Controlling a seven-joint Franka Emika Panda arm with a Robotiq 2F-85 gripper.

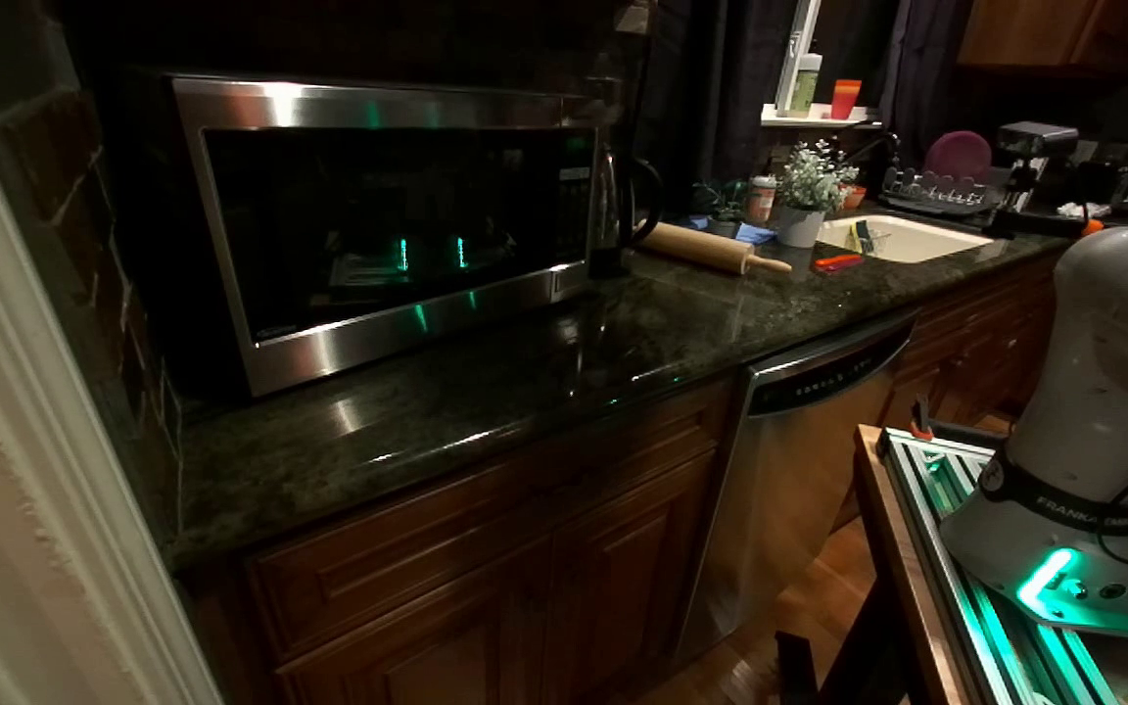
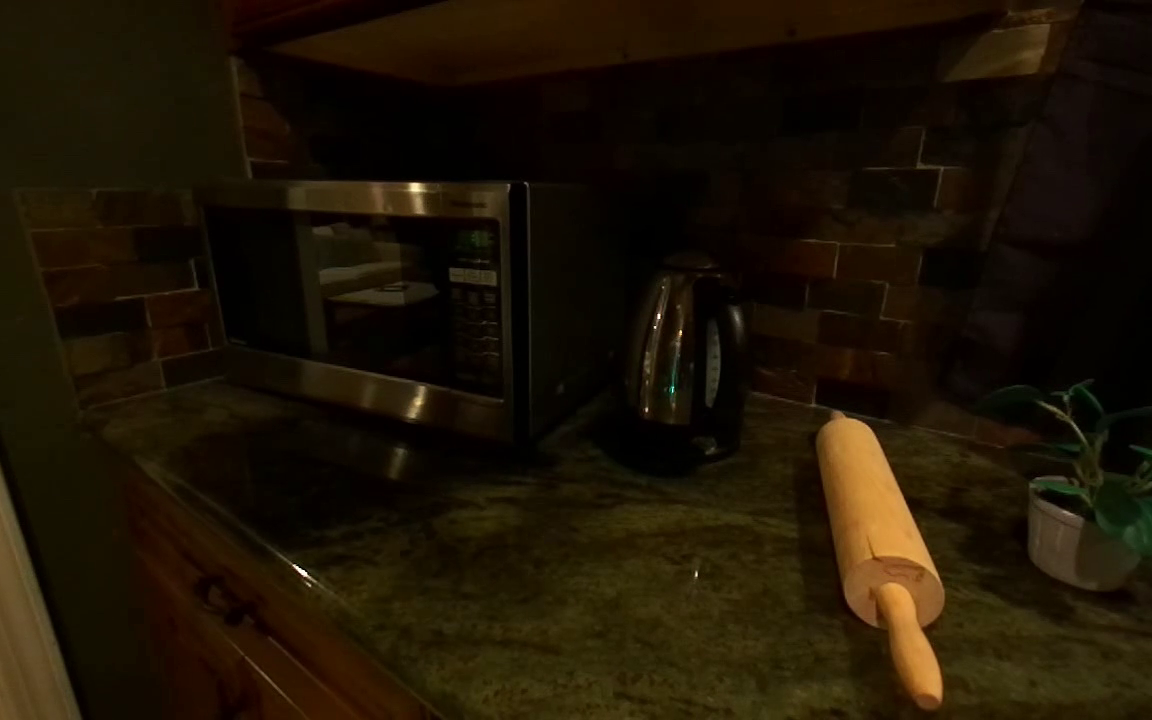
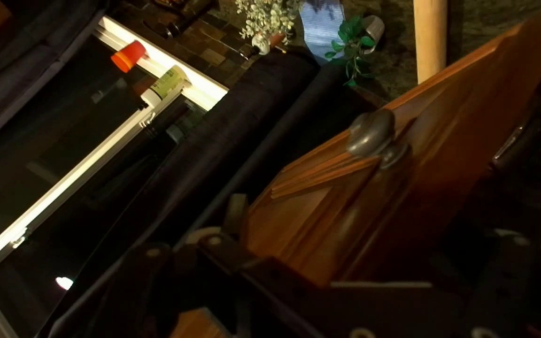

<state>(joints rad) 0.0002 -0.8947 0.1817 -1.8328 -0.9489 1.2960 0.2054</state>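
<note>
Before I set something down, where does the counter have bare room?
Bare counter lies in front of the microwave and kettle, up to the rolling pin. Toward the sink it is crowded: green plant, bottle and pale-leaved plant stand close together.

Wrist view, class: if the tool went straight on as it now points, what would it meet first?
Probably the wooden cabinet door, near its rounded knob, though depth is unclear here.

I observe the white lower arm [image 1: 1103,362] upright on its green-lit base [image 1: 1024,539]; the gripper [image 3: 395,218], heavily shadowed in the wrist view, has its fingers [image 3: 236,213] well apart.
</note>
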